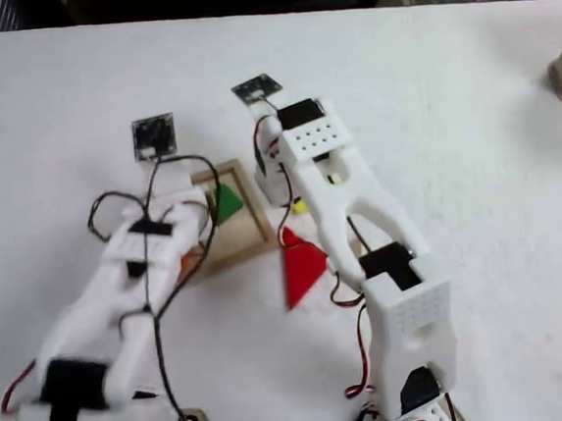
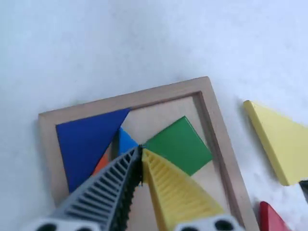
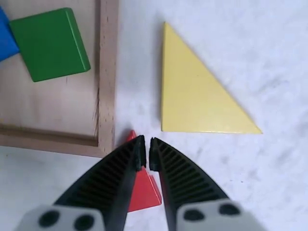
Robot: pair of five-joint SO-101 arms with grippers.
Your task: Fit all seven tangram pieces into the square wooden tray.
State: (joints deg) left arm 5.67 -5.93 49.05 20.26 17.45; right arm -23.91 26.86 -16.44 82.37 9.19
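Four pieces sit inside the wooden tray (image 2: 144, 95): a large blue triangle (image 2: 86, 139), a smaller blue piece (image 2: 126, 140), a sliver of orange (image 2: 101, 163) and a green square (image 2: 179, 144) that lies turned at an angle, away from the tray's walls. The left gripper (image 2: 141, 154) hangs over the middle of the tray with its fingers pressed together and holding nothing, the tips just beside the green square. The right gripper (image 3: 146, 148) is outside the tray near its corner, fingers almost closed and empty, above the tip of a red triangle (image 3: 142, 190) on the desk (image 1: 447, 78); a yellow triangle (image 3: 192, 96) lies just beside the tray's rim. The likely trouble is the crooked square, which may block the two big triangles unless it is squared up. Closed fingers lowered onto a flat piece would probably just push it across the desk.
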